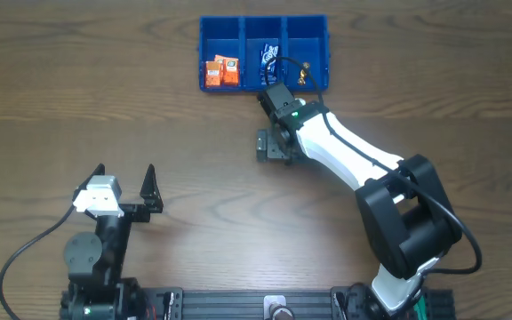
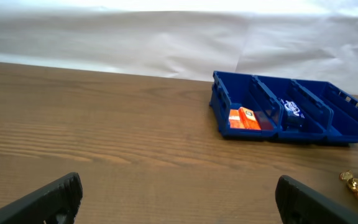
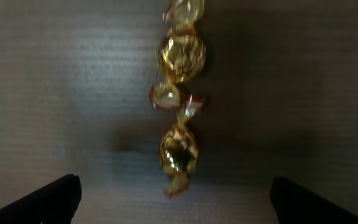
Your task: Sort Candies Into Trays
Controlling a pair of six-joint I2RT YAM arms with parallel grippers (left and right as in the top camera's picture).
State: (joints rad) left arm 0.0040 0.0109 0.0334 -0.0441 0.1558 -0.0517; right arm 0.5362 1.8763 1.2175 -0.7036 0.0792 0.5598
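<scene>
A blue three-compartment tray (image 1: 263,20) stands at the far middle of the table. Its left bin holds orange candies (image 1: 221,72) (image 2: 247,118), its middle bin blue-wrapped candies (image 1: 269,59) (image 2: 291,108), and a gold candy (image 1: 303,73) shows in the right bin. Two gold-wrapped candies (image 3: 181,55) (image 3: 179,151) lie on the wood just in front of the tray, directly under my right gripper (image 3: 176,205) (image 1: 274,148), which is open and straddles them. These gold candies (image 2: 352,183) also appear low on the table in the left wrist view. My left gripper (image 1: 124,174) (image 2: 178,202) is open and holds nothing, near the table's front left.
Bare wooden table (image 1: 78,98) stretches left of the tray and between the two arms. A pale wall or sheet (image 2: 135,37) backs the table in the left wrist view.
</scene>
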